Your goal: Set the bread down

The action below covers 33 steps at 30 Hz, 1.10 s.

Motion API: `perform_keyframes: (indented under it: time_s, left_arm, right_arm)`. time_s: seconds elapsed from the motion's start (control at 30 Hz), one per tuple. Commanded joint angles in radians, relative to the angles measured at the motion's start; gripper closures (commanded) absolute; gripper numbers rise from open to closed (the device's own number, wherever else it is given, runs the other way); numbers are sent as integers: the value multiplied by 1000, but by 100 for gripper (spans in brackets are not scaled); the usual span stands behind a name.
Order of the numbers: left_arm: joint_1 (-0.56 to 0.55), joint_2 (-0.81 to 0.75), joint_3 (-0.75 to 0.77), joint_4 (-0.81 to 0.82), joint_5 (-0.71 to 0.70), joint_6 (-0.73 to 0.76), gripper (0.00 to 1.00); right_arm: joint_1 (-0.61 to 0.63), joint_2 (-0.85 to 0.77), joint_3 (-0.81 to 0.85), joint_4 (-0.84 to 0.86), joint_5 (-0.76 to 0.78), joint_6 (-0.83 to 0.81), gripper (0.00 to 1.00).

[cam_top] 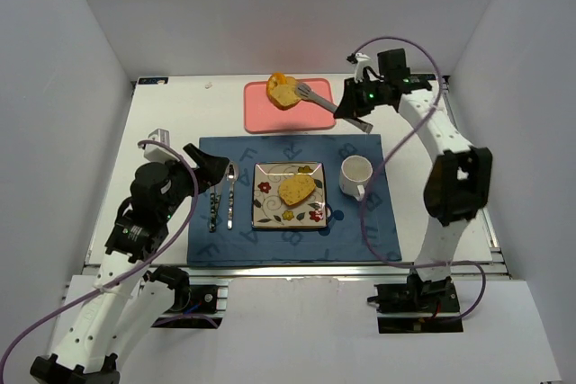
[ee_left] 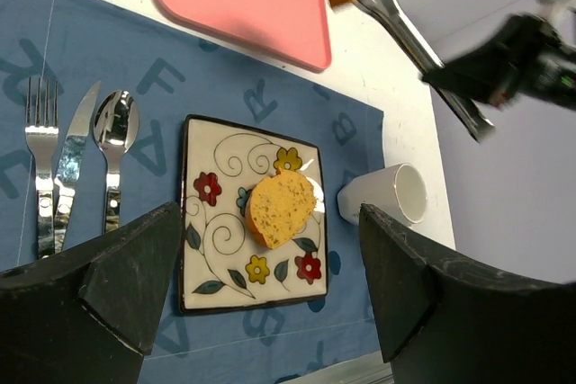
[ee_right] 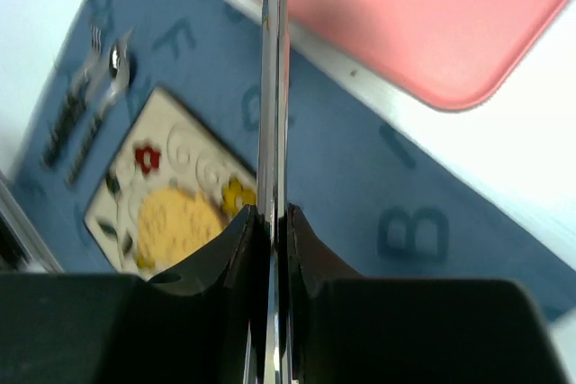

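Top view. Blue mat (cam_top: 360,231), centre of frame. Pink board (cam_top: 315,112), upper centre, with a roll (cam_top: 277,81) at its upper-left corner. Flowered plate (cam_top: 263,213) on the mat carries one bread slice (cam_top: 296,189). Left gripper (cam_top: 209,171), centre left, jaws wide apart, holds nothing. Right gripper (cam_top: 358,110), upper right, is clamped on tongs (cam_top: 326,101), which pinch a second slice (cam_top: 286,93) above the board.

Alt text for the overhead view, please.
The right gripper squeezes tongs that hold a bread slice above a pink board. Another slice lies on the flowered plate, between cutlery and a cup; the left gripper hangs open.
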Motion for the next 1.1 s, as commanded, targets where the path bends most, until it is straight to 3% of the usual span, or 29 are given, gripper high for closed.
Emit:
perform_keyframes:
  time_s: [0.0, 0.1, 0.17, 0.3, 0.5, 0.6, 0.63, 0.77, 1.07]
  left_arm:
    - [3, -20, -8, 10, -7, -2, 11]
    - [3, -31, -17, 11, -6, -2, 11]
    - [3, -37, -25, 17, -1, -2, 11]
    - [3, -37, -38, 31, 13, -5, 11]
    - [3, -23, -40, 50, 17, 1, 11]
    - [3, -22, -29, 42, 17, 9, 11]
    - [3, -23, -28, 33, 17, 10, 11]
    - [3, -43, -25, 10, 14, 12, 11]
    - [3, -71, -34, -1, 5, 1, 11]
  right_arm:
    - [44, -203, -111, -122, -5, -284, 100]
    - [86, -381, -336, -118, 79, -458, 100]
    - [125, -470, -502, -86, 121, -509, 100]
    - [191, -631, -660, -37, 217, -542, 97]
    - [218, -621, -673, -31, 276, -502, 92]
    - [228, -603, -665, -26, 293, -505, 76]
    - [231, -599, -661, -27, 293, -513, 65]
    - [231, -616, -654, -14, 285, -526, 54]
    - [165, -535, -535, 46, 290, -433, 50]
